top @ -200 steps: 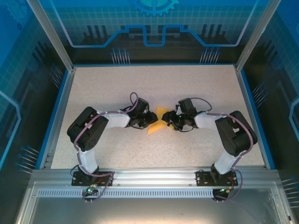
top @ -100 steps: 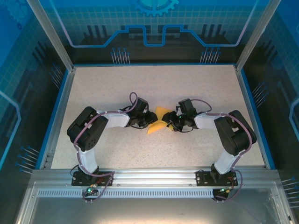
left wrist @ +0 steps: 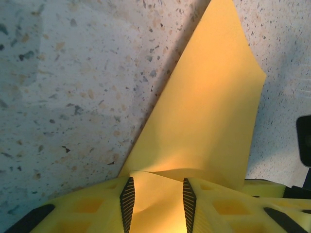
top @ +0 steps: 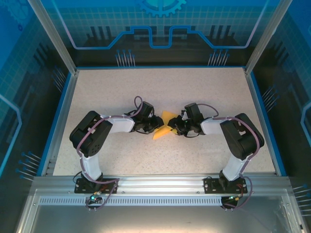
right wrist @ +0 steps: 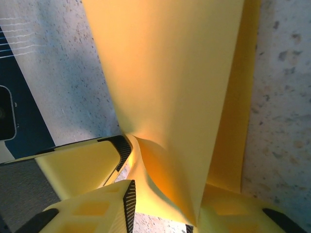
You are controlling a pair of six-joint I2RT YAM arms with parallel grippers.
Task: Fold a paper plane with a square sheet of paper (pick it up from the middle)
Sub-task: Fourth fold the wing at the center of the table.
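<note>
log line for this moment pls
paper sheet: partly folded, between grippers | left gripper: part open, paper sheet between jaws | right gripper: paper sheet between jaws, grip unclear

Left gripper (top: pixel 156 124) and right gripper (top: pixel 175 127) are crowding nose to nose mid-table, paper (top: pixel 166 117) standing between, blocking any pass there; bare table (top: pixel 146 92) is lying open behind them; elbows are bulging outward nearer the bases.

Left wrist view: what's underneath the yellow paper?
Speckled table shows on both sides of the yellow paper, so it probably continues beneath. The patch directly under the sheet is covered, so I can't tell whether anything else lies there.
</note>
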